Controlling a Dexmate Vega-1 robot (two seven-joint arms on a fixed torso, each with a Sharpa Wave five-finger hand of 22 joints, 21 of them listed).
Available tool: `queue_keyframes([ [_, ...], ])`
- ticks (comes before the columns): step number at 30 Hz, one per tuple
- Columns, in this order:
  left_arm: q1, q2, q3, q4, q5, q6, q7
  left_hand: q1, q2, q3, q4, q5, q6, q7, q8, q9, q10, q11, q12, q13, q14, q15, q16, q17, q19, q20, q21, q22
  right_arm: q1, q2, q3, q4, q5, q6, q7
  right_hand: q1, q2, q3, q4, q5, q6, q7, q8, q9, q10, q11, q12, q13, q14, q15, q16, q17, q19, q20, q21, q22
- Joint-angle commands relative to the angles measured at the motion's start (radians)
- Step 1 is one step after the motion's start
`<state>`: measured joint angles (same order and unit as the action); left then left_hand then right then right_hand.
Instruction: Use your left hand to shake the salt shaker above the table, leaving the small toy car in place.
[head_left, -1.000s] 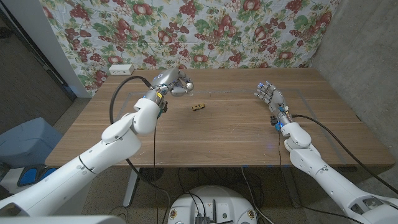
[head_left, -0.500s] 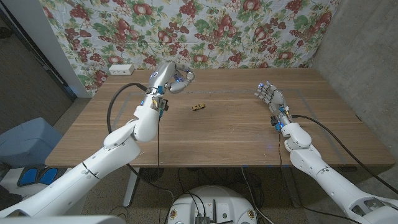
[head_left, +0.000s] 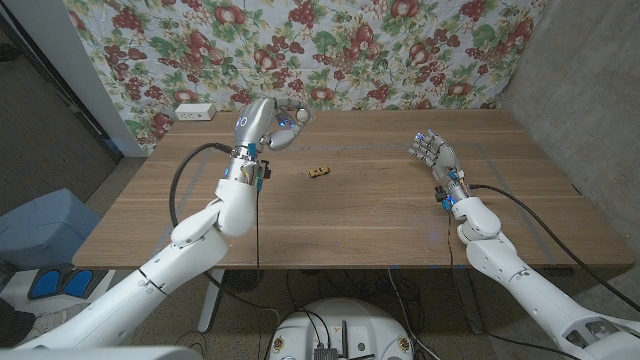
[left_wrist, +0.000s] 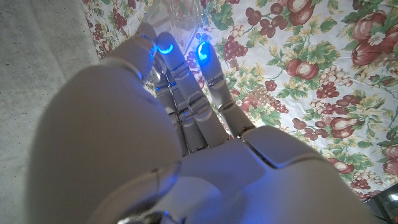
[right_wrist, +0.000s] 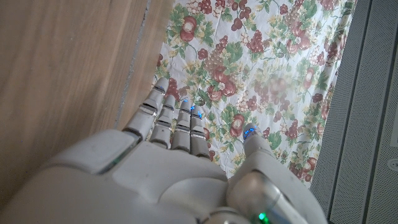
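Above the table, salt shaker (head_left: 297, 116) higher.

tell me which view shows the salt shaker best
The head view: the salt shaker sits in the left hand, lifted above the table behind the toy car. In the left wrist view only a clear glassy bit peeks past the fingers. The right wrist view looks along the right hand at table and floral cloth.

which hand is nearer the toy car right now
Left. The left hand, gripping the salt shaker, is raised just behind and to the left of the toy car. The right hand sits farther off near the table's right side.
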<state>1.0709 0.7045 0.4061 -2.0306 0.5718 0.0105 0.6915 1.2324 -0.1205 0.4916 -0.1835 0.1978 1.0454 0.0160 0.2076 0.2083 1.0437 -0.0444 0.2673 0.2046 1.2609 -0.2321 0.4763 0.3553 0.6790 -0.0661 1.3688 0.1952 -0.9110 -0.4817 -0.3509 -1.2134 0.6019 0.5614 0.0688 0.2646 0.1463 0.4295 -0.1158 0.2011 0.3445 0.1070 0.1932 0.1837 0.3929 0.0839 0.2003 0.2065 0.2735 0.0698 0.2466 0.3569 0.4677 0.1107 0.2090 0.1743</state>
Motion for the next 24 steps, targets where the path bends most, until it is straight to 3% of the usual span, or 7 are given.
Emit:
queue_keyframes([
  [1, 0.029, -0.011, -0.01, -0.065, 0.045, 0.117, -0.094, 0.153, 0.168, 0.012, 0.007, 0.008, 0.065, 0.06, 0.005, 0.019, 0.102, -0.004, 0.004, 0.053, 0.003, -0.004, -0.004, 0.005, -0.001, -0.12, 0.008, 0.003, -0.007, -0.003, 0.002, -0.008, 0.002, -0.001, -0.001, -0.002, 0.007, -0.002, -0.003, 0.0, 0.002, -0.003, 0.003, 0.003, 0.007, 0.003, 0.006, 0.005, 0.004, 0.001, 0.0, 0.002, 0.006, -0.003, -0.002, 0.006],
  [3, 0.031, -0.006, -0.005, -0.112, 0.06, 0.214, -0.179, 0.152, 0.168, 0.013, 0.007, 0.008, 0.066, 0.058, 0.005, 0.02, 0.102, -0.005, 0.003, 0.053, 0.004, -0.004, -0.004, 0.006, -0.003, -0.12, 0.009, 0.002, -0.006, -0.004, 0.002, -0.006, 0.001, 0.002, 0.001, -0.002, 0.008, -0.002, -0.003, 0.0, 0.002, -0.003, 0.002, 0.003, 0.007, 0.004, 0.006, 0.005, 0.004, 0.001, 0.0, 0.002, 0.006, -0.003, -0.002, 0.006],
  [14, -0.016, 0.029, 0.034, -0.225, 0.061, 0.48, -0.47, 0.151, 0.167, 0.013, 0.006, 0.008, 0.069, 0.057, 0.004, 0.02, 0.106, -0.009, 0.002, 0.052, 0.005, -0.004, -0.003, 0.01, -0.006, -0.121, 0.016, 0.001, -0.011, -0.005, 0.003, -0.004, 0.001, 0.009, 0.004, -0.002, 0.008, -0.001, -0.003, 0.0, 0.0, -0.003, 0.002, 0.003, 0.007, 0.006, 0.006, 0.005, 0.003, 0.001, 0.0, 0.002, 0.005, -0.004, -0.003, 0.006],
  [17, -0.029, 0.036, 0.042, -0.236, 0.045, 0.515, -0.505, 0.151, 0.167, 0.013, 0.006, 0.008, 0.07, 0.059, 0.004, 0.02, 0.108, -0.01, 0.002, 0.052, 0.006, -0.004, -0.003, 0.01, -0.007, -0.12, 0.018, 0.001, -0.014, -0.006, 0.006, -0.007, 0.002, 0.01, 0.002, -0.002, 0.008, -0.001, -0.003, 0.0, 0.0, -0.003, 0.002, 0.003, 0.007, 0.006, 0.006, 0.005, 0.003, 0.0, 0.0, 0.002, 0.005, -0.003, -0.003, 0.006],
  [24, -0.039, 0.05, 0.054, -0.24, 0.028, 0.529, -0.492, 0.15, 0.166, 0.013, 0.006, 0.008, 0.071, 0.06, 0.004, 0.021, 0.108, -0.01, 0.0, 0.051, 0.006, -0.004, -0.005, 0.01, -0.009, -0.12, 0.022, 0.001, -0.019, -0.006, 0.008, -0.011, 0.004, 0.01, -0.001, -0.003, 0.008, -0.001, -0.003, -0.001, -0.001, -0.003, 0.002, 0.003, 0.005, 0.005, 0.005, 0.005, 0.004, 0.0, 0.0, 0.002, 0.005, -0.004, -0.003, 0.006],
])
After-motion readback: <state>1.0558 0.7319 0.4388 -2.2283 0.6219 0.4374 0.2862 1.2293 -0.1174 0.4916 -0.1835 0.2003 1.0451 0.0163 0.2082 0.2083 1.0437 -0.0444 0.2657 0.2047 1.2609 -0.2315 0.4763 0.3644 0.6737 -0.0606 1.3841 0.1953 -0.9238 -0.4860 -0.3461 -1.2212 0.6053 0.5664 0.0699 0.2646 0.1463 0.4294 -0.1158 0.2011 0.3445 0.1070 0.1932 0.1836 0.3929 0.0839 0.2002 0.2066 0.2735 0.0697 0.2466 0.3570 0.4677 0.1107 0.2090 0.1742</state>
